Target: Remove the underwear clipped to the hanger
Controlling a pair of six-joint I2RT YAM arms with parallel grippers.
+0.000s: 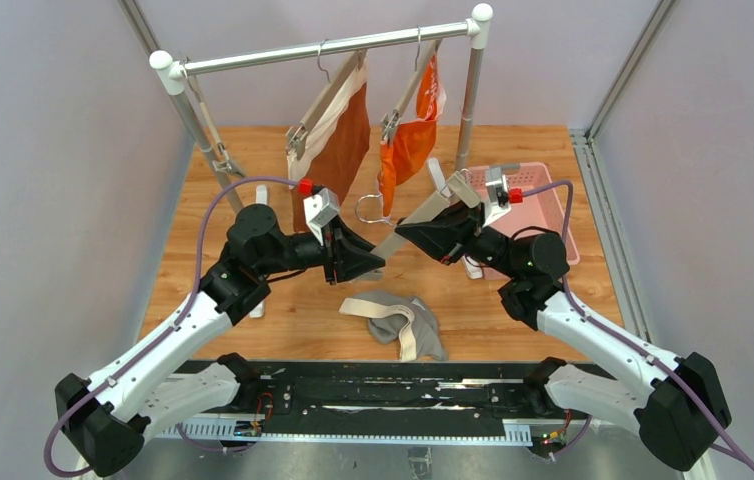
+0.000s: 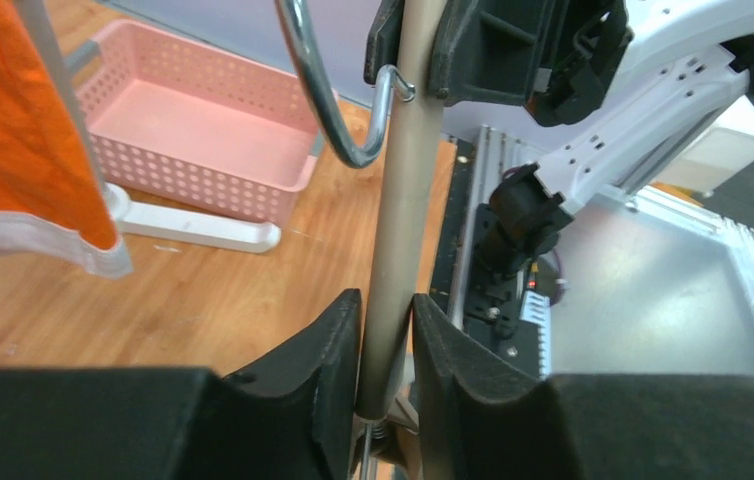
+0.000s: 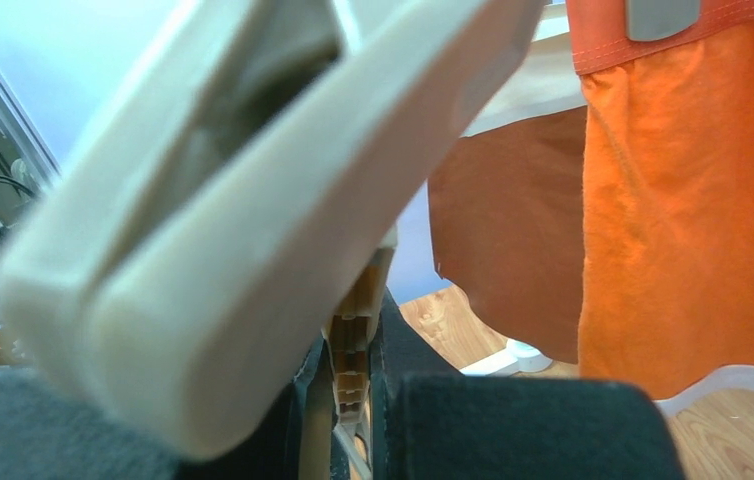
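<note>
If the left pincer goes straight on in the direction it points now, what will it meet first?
The left pincer is clamped on the hanger; sliding straight along it, it would likely meet the right pincer, gripping the same hanger further on. Depth is unclear.

Crumpled grey briefs (image 1: 405, 322) lie on the counter (image 1: 523, 338); rust-brown briefs (image 1: 338, 150) and bright orange briefs (image 1: 408, 148) hang clipped to hangers (image 1: 325, 100).

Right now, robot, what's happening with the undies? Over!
Left gripper and right gripper shut on bare hanger. Grey briefs off, on table. Rust briefs, orange briefs still clipped up. Nothing in the way.
</note>
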